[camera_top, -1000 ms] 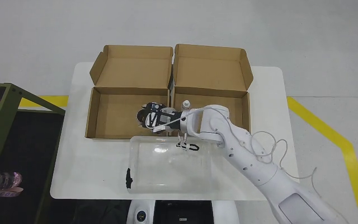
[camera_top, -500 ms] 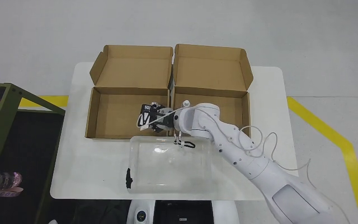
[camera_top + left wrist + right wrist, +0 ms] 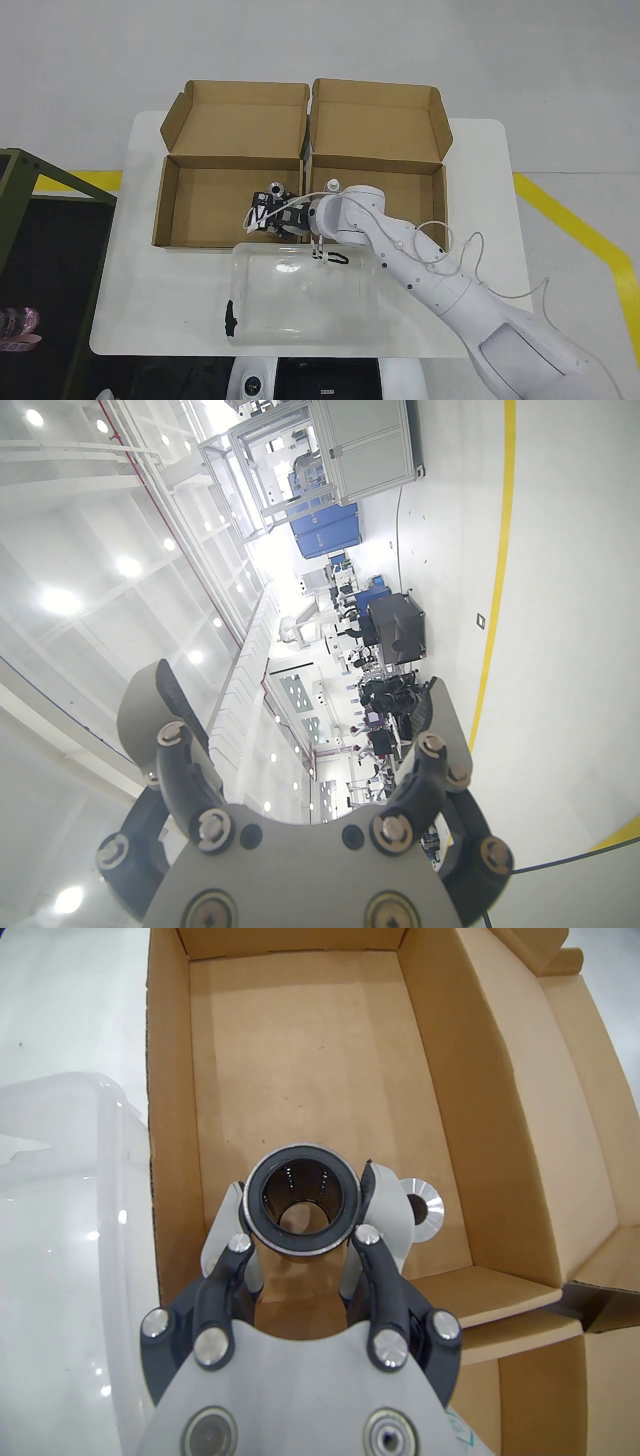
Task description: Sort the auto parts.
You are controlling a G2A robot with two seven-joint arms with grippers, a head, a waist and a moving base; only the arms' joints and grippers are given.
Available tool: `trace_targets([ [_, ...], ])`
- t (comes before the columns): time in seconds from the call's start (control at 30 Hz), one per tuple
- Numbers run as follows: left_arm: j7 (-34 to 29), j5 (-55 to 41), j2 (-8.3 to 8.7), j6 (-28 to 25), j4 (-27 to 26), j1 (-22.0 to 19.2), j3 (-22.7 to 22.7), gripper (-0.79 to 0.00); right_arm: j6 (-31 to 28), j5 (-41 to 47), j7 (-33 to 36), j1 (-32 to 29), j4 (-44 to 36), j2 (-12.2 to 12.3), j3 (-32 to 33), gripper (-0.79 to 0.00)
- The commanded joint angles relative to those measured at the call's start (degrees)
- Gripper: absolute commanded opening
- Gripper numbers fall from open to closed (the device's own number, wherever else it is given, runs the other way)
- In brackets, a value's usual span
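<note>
- The white bench carries two open cardboard boxes side by side at its far side and a clear plastic bin at its near side.
- The bin sits just in front of the boxes, and its far edge meets their near walls.
- The left box and the right box both have their lids folded back, away from the robot.
- The right arm stretches across the bin's far right corner to the left box.
- The right pincer hangs over the near right corner of the left box, its fingers clamped on either side of a linear bearing.
- The left pincer points roughly level out into the room, its fingers spread apart with nothing between them.
- The bearing is a short cylinder with a black rim and rows of small balls along its bore; it is held above the box floor with its open end toward the wrist camera.
- A silver flanged ring lies on the box floor just beside one finger.
- A small black part sits at the bin's left wall.
</note>
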Motion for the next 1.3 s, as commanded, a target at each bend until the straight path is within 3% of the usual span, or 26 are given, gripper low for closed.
trace_targets([
  [0.0, 0.0, 0.0, 0.0, 0.0, 0.0, 0.0, 0.0, 0.0, -0.18, -0.12, -0.15, 0.12, 0.69, -0.2, -0.18, -0.64],
  [0.23, 0.0, 0.0, 0.0, 0.0, 0.0, 0.0, 0.0, 0.0, -0.71, -0.44, -0.29, 0.46, 2.23, -0.75, -0.33, -0.449],
  [0.53, 0.0, 0.0, 0.0, 0.0, 0.0, 0.0, 0.0, 0.0, -1.66, -0.73, -1.13, 0.19, 1.87, -0.87, 0.69, -0.397],
  [0.63, 0.0, 0.0, 0.0, 0.0, 0.0, 0.0, 0.0, 0.0, -1.97, -0.78, -1.38, -0.04, 0.18, -0.63, 1.74, -0.314],
  [1.0, 0.0, 0.0, 0.0, 0.0, 0.0, 0.0, 0.0, 0.0, -3.16, 0.74, -1.66, -1.91, -8.67, 0.54, 6.63, -0.283],
  [1.27, 0.0, 0.0, 0.0, 0.0, 0.0, 0.0, 0.0, 0.0, -4.73, 1.17, -0.77, -6.75, -19.29, 2.57, 12.69, -0.228],
])
